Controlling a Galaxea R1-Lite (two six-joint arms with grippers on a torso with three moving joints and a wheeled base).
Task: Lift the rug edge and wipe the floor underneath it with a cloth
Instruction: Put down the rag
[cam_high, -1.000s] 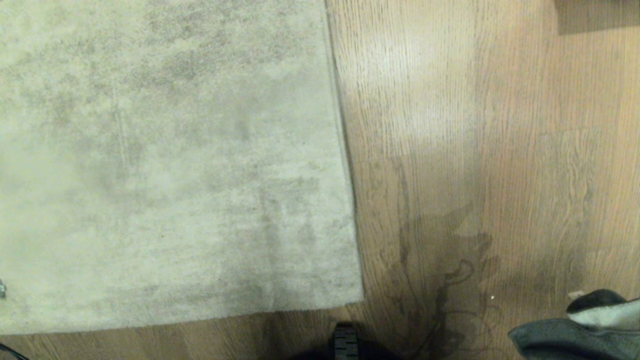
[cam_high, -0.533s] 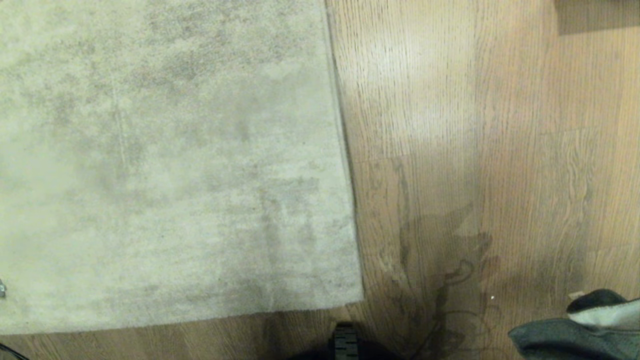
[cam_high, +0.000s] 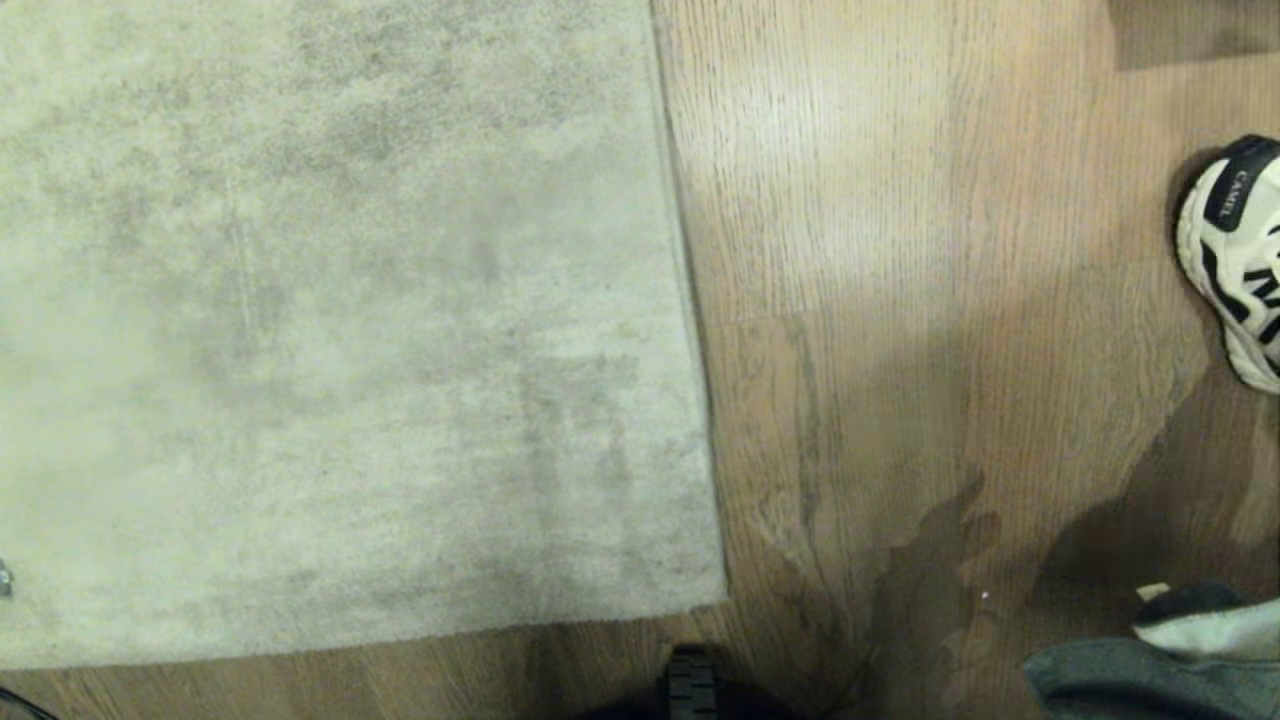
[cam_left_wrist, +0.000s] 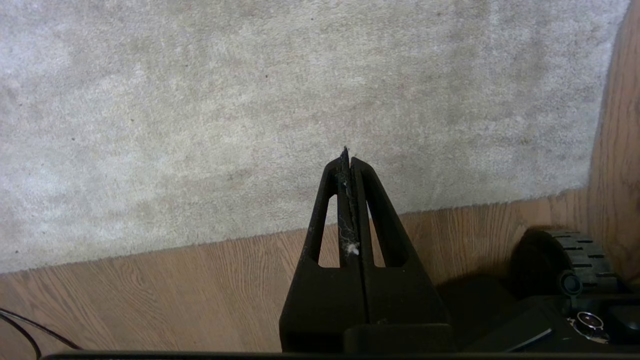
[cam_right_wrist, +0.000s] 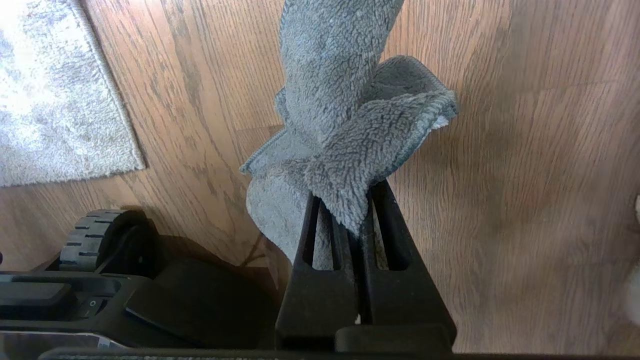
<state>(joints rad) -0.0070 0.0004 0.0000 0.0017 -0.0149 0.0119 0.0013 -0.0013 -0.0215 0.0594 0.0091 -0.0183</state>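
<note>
- On the floor (cam_high: 900, 250) of light brown wood-grain planks, the rug lies flat, filling the left and middle of the head view; its right-hand rug edge (cam_high: 690, 300) runs straight down to a corner near the robot's base, and a second border runs along the near side.
- Over the near border hangs the left gripper (cam_left_wrist: 348, 159), seen in its wrist view; its jaws are pressed together with nothing between them but wisps of lint; it points toward the rug without touching it.
- Out to the right, above bare planks, the right gripper (cam_right_wrist: 357, 210) pinches the cloth (cam_right_wrist: 345, 115); the grey fleecy fabric bunches up from the jaws in folds, a pale underside showing at one fold; in the head view it shows at the lower right corner.
- Beside the base, a black ribbed wheel (cam_left_wrist: 575, 250) rests on the planks; a thin dark cable (cam_left_wrist: 30, 330) trails nearby.
- At the right margin of the head view, a person's white-and-black shoe (cam_high: 1240, 260) stands on the planks, well apart from the rug; its shadow falls toward the cloth.
</note>
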